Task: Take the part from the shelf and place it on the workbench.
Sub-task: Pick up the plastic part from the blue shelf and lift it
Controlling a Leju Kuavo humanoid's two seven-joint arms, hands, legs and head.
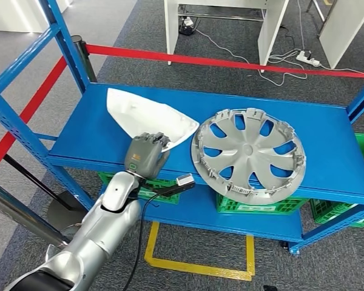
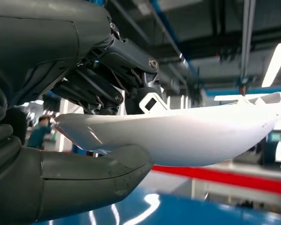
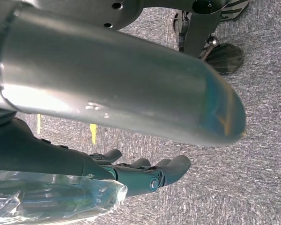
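Your left hand [image 1: 145, 154] is clamped on the near edge of the white part [image 1: 143, 115], thumb under and fingers [image 2: 96, 89] over, so it can be lifted flat off the blue shelf [image 1: 308, 139]. The part lies left of the silver wheel cover [image 1: 249, 151]. Your right hand [image 3: 142, 173] hangs over the carpet; whether it's open or closed you can't tell, and clear plastic crosses the corner of that view.

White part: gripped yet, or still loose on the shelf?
Gripped: the left hand has the white part's edge between thumb and fingers. Whether it's lifted: cannot tell.
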